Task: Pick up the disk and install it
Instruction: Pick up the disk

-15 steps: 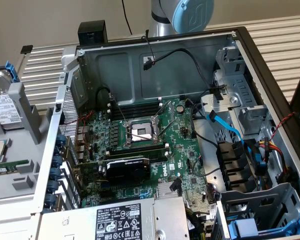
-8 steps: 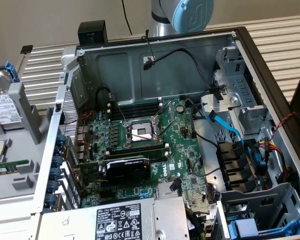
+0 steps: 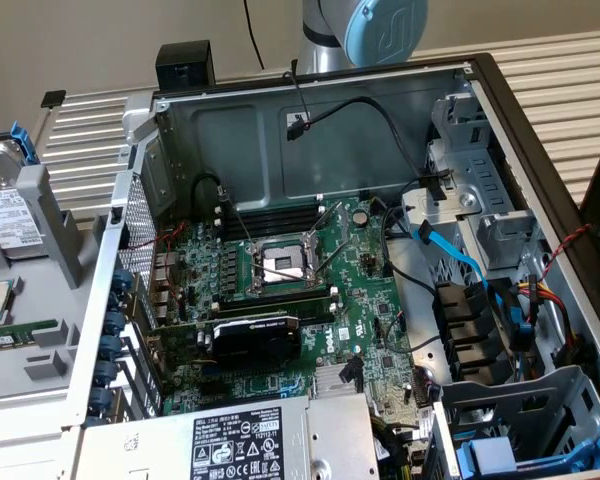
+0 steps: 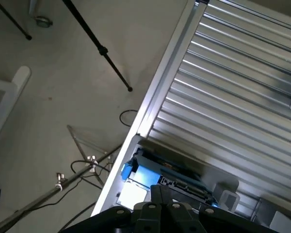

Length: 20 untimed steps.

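The disk [image 3: 4, 214] is a silver drive with a white barcode label in a blue plastic frame. It rests in a grey holder [image 3: 50, 225] at the exterior view's far left, outside the computer case. In the wrist view the disk [image 4: 146, 175] shows its blue frame and white label just beyond my gripper [image 4: 160, 191]. The black fingers are shut together with nothing between them, and they hang above the disk without touching it. The arm's blue joint [image 3: 380, 28] rises behind the case's back wall.
The open computer case [image 3: 310, 130] holds a motherboard [image 3: 280, 270], a black card [image 3: 255, 335], loose cables and a labelled power-supply box [image 3: 250, 445]. Metal drive bays [image 3: 480, 220] with a blue cable are on the exterior view's right. Ribbed table [image 4: 233, 97], floor and tripod legs [image 4: 99, 46] lie beyond.
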### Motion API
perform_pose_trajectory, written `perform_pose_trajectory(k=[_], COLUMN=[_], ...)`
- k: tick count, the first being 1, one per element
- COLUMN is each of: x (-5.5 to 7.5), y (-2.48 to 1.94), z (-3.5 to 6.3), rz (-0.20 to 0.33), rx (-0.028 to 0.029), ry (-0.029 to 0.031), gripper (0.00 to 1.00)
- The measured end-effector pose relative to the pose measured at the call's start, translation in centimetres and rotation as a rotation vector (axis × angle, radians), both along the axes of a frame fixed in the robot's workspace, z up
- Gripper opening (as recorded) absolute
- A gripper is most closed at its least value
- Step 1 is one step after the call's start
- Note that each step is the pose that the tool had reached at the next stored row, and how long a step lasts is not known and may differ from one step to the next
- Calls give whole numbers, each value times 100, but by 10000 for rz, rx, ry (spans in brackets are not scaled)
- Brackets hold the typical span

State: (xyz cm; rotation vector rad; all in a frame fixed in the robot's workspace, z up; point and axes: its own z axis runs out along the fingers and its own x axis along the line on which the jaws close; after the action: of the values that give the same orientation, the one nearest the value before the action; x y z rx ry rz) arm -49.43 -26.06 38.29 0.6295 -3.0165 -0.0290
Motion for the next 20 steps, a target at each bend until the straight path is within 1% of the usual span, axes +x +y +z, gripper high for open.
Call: perform_pose_trajectory(k=[15, 20], x=[0, -4], y=[0, 0], z=[0, -1], rz=[43, 952], rx=[0, -3], ry=[63, 63], gripper=[11, 11])
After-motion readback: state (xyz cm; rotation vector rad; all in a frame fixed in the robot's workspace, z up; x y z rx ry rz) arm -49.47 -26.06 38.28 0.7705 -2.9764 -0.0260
